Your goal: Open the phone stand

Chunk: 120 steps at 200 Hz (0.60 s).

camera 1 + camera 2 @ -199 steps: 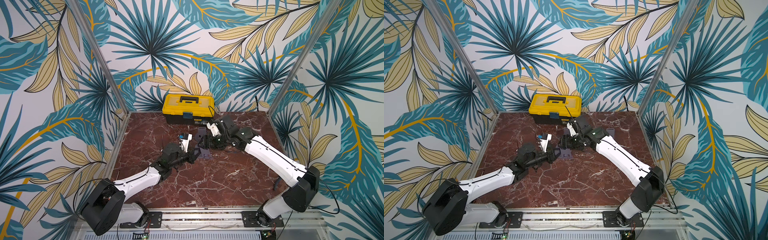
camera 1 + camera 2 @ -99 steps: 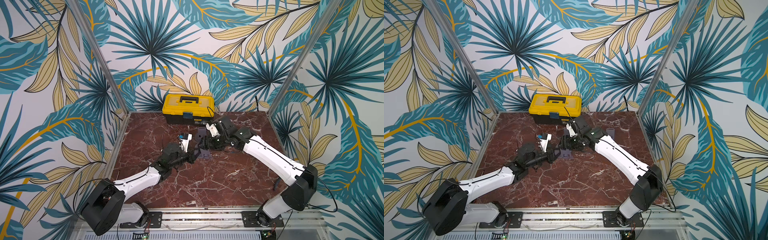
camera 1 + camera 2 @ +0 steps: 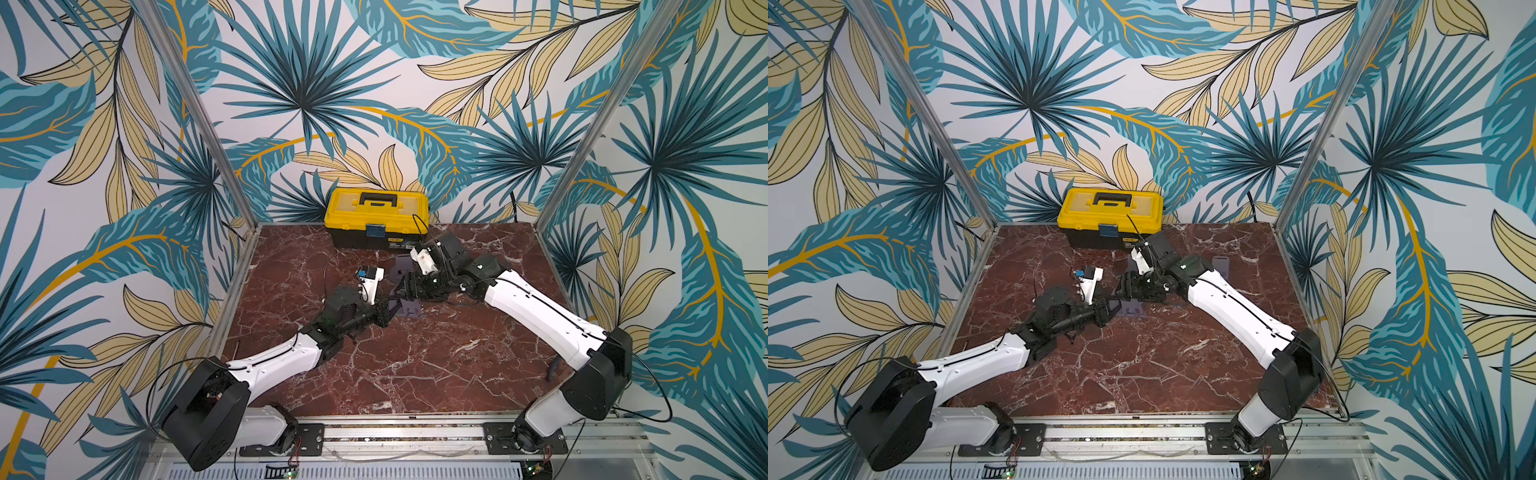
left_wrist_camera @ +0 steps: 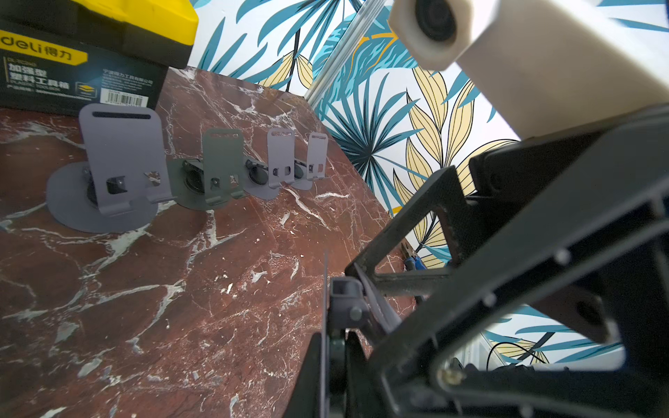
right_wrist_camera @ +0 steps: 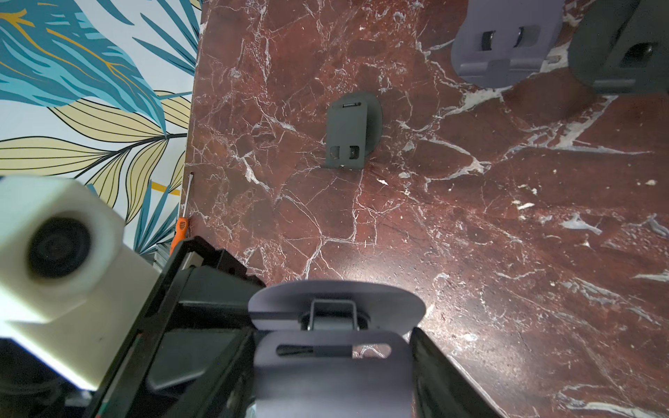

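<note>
The grey folding metal phone stand [image 3: 409,311] is being held near the centre of the red-brown marble worktop [image 3: 415,365], a little toward 12 o'clock, where the two arms are meeting. It is lifted well clear of the surface.

The left gripper [image 3: 388,311], reaching in from 7 o'clock, is pinching the thin edge of the stand's round base [image 5: 336,298]. Its jaws are together on that plate, and I judge it is serving as an anchor. The right gripper [image 3: 409,291], coming from 4 o'clock, is clamping its jaws across the width of the back plate [image 5: 333,365], because this is the part that must turn on the small hinge [image 4: 347,302]. The opening seems only partly done.

Four similar stands [image 4: 123,163], already opened, are standing in a row beside the yellow and black plastic toolbox [image 3: 376,218] at 12 o'clock, well apart from the work.
</note>
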Tool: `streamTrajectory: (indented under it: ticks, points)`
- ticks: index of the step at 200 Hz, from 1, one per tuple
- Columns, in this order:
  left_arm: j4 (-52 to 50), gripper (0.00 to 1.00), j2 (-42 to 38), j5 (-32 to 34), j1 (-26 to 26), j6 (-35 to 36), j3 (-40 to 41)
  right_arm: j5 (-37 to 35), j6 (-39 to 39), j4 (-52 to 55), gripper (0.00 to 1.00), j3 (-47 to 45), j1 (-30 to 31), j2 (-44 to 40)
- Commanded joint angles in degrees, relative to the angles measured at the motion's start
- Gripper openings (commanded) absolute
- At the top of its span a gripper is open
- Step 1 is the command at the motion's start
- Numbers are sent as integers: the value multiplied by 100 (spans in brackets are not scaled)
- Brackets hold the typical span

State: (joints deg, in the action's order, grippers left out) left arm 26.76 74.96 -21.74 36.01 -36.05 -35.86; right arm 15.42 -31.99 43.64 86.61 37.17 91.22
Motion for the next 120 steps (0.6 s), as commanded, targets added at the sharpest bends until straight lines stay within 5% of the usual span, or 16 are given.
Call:
streamTrajectory:
  ticks: [1,59,120]
  points:
    - [186,0,-89,-23,-24,-7,-132,48,70,110,62,-47,24,75]
    - [181,0,-61,14,-54,-49,-127,-84,96,101,46,-64,24,4]
    - [182,0,71,125,-225,-339,-14,-671,56,60,40,-122,19,-277]
